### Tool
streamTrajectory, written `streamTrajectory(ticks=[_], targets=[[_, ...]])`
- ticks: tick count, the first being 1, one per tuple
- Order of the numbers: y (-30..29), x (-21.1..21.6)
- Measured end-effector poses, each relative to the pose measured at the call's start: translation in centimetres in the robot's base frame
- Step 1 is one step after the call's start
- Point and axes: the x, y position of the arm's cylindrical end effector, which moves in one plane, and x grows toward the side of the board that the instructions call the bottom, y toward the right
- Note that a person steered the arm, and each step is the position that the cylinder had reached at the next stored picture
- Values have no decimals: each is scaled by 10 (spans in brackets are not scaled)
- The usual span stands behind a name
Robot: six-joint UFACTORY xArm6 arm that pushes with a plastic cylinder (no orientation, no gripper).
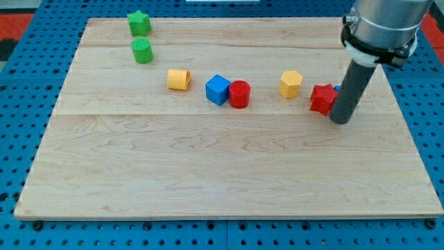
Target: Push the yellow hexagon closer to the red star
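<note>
My tip [340, 120] is sitting just right of the red star [322, 98], touching or nearly so — the wrong side for this job. The yellow hexagon [291, 83] is lying near the star, up and to its left, a small gap between them. I'm judging the tip needs to be circling round to the hexagon's far left side, then nudging gently rightward. No jaws here — only a rod — and no containers are showing anywhere.

The pale wooden board [222, 160] is evenly and brightly lit, with soft short shadows and sharp focus throughout.
</note>
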Motion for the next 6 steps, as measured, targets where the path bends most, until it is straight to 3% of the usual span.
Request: streamTrajectory(ticks=[2, 3, 5, 6], targets=[[-11, -10], [-27, 10], [-131, -35], [-109, -91]])
